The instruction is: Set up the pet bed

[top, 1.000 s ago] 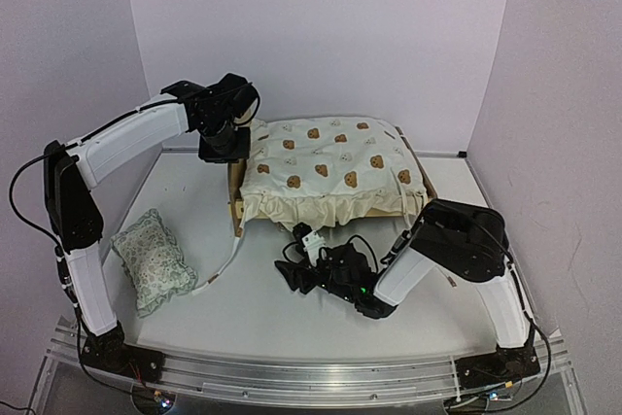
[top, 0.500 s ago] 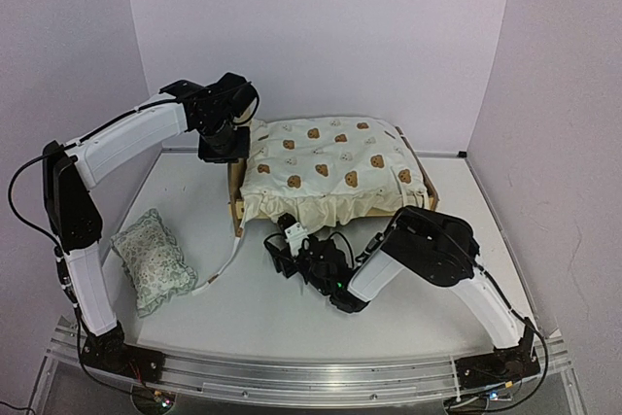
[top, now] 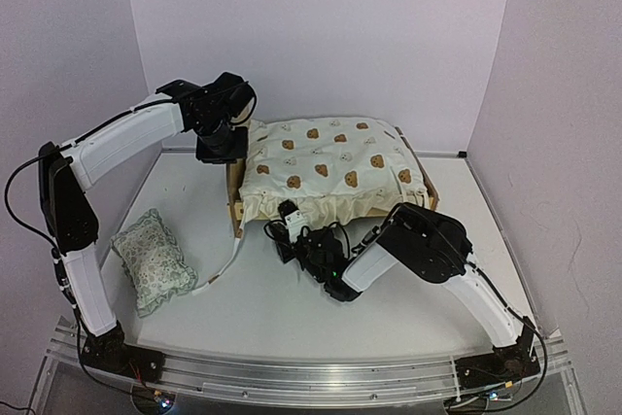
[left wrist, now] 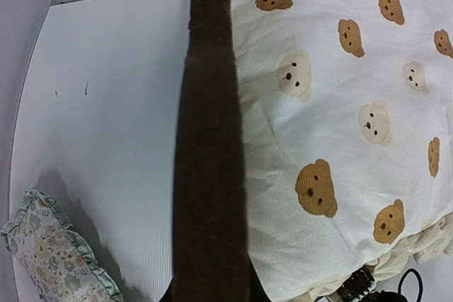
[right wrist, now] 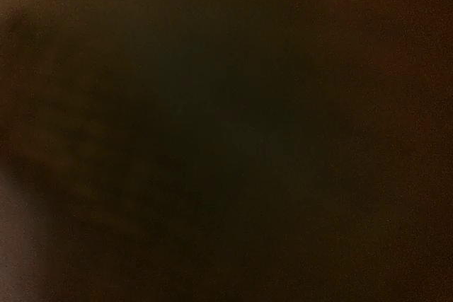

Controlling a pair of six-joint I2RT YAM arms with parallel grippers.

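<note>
The left gripper (top: 222, 148) pinches the pet bed (top: 235, 205) by its headboard (left wrist: 209, 175); the right gripper (top: 285, 226), grip unreadable, should catch the bear-print cover (top: 330, 162) squarely by its ruffle.

A white table (top: 262, 313) carries three things. A small plywood pet bed (top: 234, 203) stands at the far middle, its top hidden under a cream bear-print cover (top: 330, 167). A pale floral ruffled pillow (top: 151, 261) lies flat at the near left, well apart from the bed. A thin white tie (top: 225, 259) curves across the tabletop from the bed's near left corner toward the pillow.
</note>
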